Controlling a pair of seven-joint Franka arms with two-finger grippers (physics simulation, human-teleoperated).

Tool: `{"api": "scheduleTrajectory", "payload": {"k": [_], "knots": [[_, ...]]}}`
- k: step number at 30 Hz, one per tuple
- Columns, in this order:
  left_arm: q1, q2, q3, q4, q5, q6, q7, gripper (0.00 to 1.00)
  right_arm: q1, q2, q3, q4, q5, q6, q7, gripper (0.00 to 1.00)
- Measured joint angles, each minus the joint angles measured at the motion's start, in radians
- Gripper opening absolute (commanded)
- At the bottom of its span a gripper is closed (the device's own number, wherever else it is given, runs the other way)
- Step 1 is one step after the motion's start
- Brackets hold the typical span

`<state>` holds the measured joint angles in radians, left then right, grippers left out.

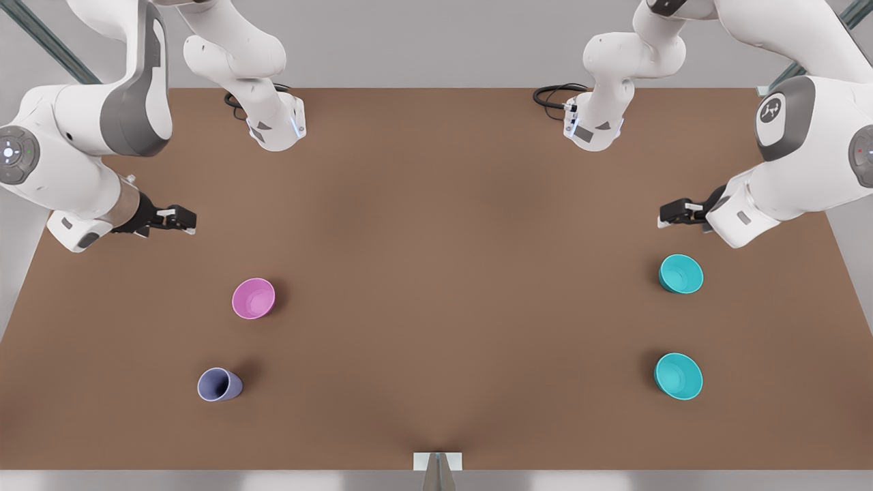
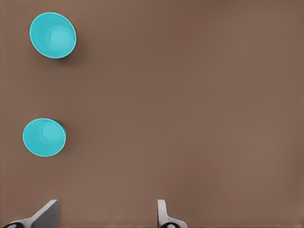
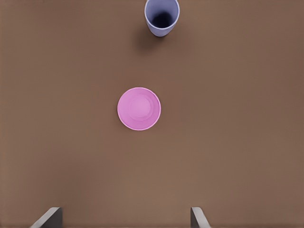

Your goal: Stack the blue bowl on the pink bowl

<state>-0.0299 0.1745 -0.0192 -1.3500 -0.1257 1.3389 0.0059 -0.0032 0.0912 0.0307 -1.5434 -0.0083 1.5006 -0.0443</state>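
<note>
My left hand [image 1: 660,219] hangs over the brown counter [image 1: 436,273] at the front view's right, fingers [image 2: 162,211] spread wide, holding nothing. Two turquoise bowls sit upright below it: the blue bowl [image 1: 681,273] nearest the hand, its twin, the second blue bowl [image 1: 678,376], further toward the counter's near edge, well apart. My right hand [image 1: 192,219] waits at the front view's left, fingers [image 3: 198,217] also wide apart & empty. The pink bowl [image 1: 253,298] stands upright near it, w/ a lavender cup [image 1: 219,384] beyond, also upright.
</note>
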Motion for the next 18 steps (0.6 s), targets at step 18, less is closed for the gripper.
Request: {"api": "scheduleTrajectory", "payload": {"k": [18], "knots": [[0.001,-0.014,0.001,0.000,0.001,-0.028,0.000,1.00,-0.170,0.513,0.013,-0.091,0.058,0.247,-0.056,1.00]]}}
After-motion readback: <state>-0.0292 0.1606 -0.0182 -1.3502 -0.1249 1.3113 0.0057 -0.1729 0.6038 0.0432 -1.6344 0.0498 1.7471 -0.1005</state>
